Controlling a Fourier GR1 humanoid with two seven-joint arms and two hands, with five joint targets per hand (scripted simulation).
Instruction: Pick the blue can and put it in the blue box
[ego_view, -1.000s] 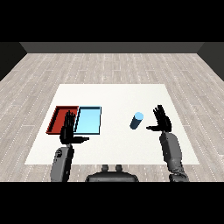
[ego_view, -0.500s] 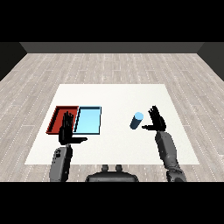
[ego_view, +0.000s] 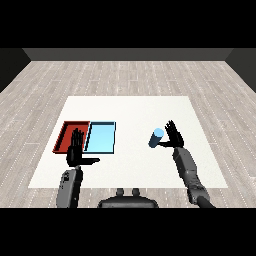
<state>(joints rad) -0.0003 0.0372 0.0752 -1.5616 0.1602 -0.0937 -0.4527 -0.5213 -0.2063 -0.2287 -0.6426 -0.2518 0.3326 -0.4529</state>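
The blue can (ego_view: 156, 138) stands on the white counter (ego_view: 130, 110), right of the counter's middle and well apart from both trays. The right hand (ego_view: 172, 136) is just beside the can on its right, fingers (ego_view: 170, 126) straight and spread, thumb reaching toward the can's base (whether it touches the can cannot be told). The hand holds nothing.

The light blue tray (ego_view: 100, 137) lies in the left half of the counter, with the red tray (ego_view: 66, 132) touching its left side, nearer the counter's left edge. The left hand (ego_view: 76, 151) is raised at the near edge of the red tray, fingers straight and pointing away from the robot, thumb stuck out to the right below the blue tray's near left corner; it also holds nothing.
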